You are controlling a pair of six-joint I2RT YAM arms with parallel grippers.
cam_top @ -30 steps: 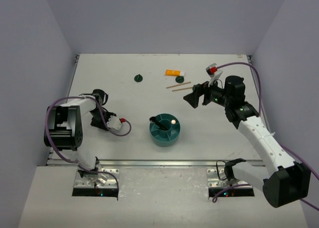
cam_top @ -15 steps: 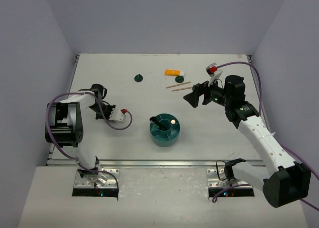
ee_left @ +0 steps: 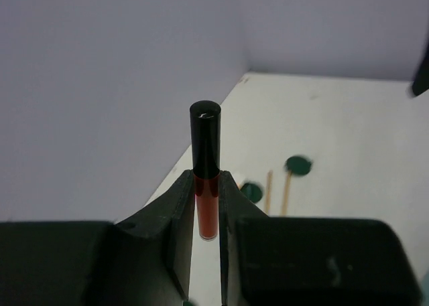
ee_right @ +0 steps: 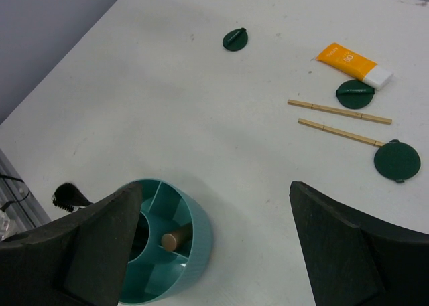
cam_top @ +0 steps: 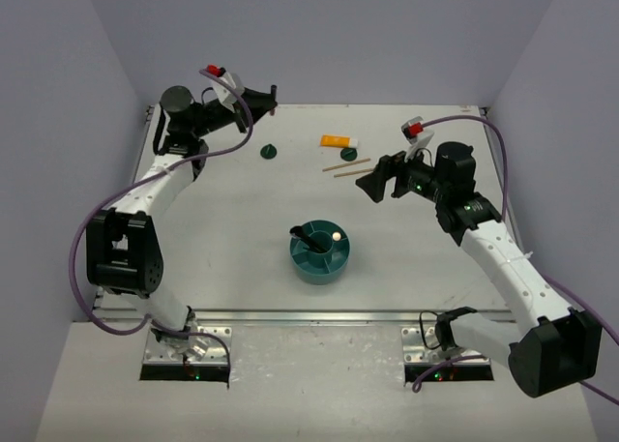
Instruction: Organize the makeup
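Observation:
My left gripper (ee_left: 206,185) is shut on a red tube with a black cap (ee_left: 206,209), held upright and raised at the table's back left (cam_top: 263,98). My right gripper (ee_right: 214,189) stands open above the table to the right of the teal bowl (ee_right: 196,234), holding nothing. On the table lie an orange-and-white packet (ee_right: 354,65), three dark green compacts (ee_right: 234,39) (ee_right: 355,94) (ee_right: 397,161) and two tan sticks (ee_right: 339,111) (ee_right: 340,132). A gold tube (ee_right: 175,238) and a black brush (cam_top: 311,237) rest in the bowl.
The teal divided bowl (cam_top: 311,266) sits at the table's centre front. Lilac walls enclose the table on the left, back and right. A metal rail (cam_top: 309,316) runs along the near edge by the arm bases.
My left arm has swung from low at the table's left side up to the back left, and its jaws have closed. The right arm has barely moved.

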